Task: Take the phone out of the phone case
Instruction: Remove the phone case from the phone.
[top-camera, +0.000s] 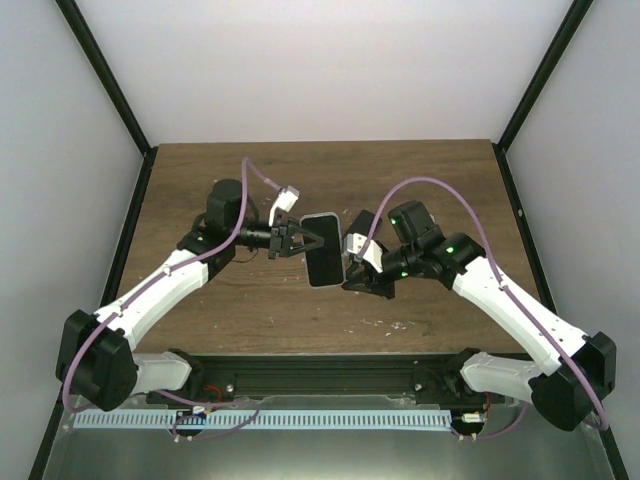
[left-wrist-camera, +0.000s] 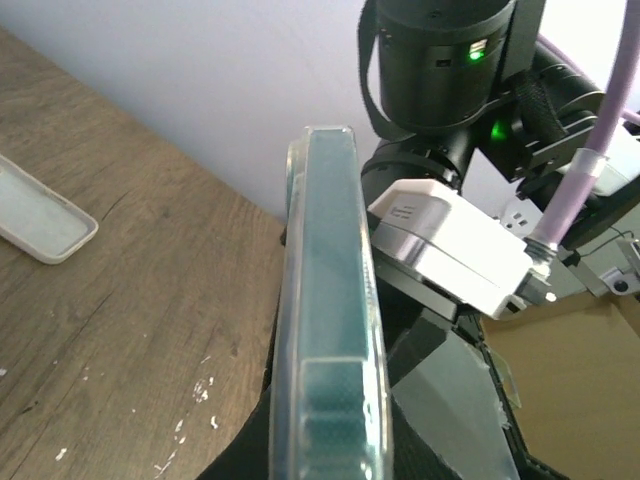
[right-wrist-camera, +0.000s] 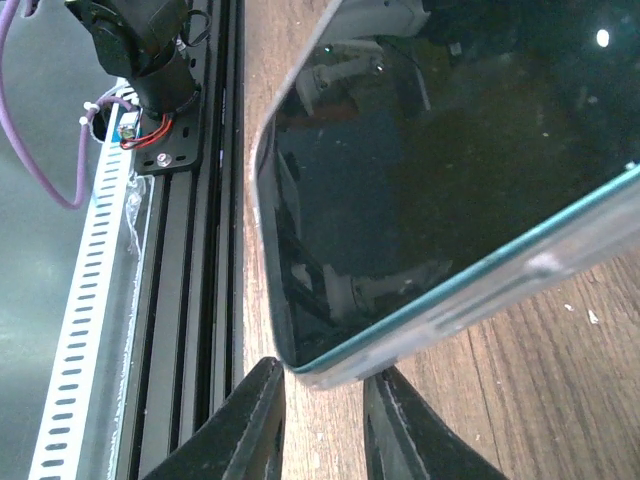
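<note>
The phone (top-camera: 322, 250), rigid and glass-faced (probably slippery), hangs above the surface (top-camera: 420, 180) mid-scene, with the left gripper (top-camera: 297, 241) clamped on its left edge. The right gripper (right-wrist-camera: 322, 392) straddles the near corner of the likely flexible phone case (left-wrist-camera: 290, 300), fingers narrowly apart. I cannot tell whether it is pinching. That corner looks best for peeling.

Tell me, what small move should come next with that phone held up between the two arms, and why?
Probably shut the jaws of the right gripper on the clear case at the corner of the phone. The left gripper clamps the phone, while the right jaws stand slightly apart at that corner, gripping nothing yet.
</note>
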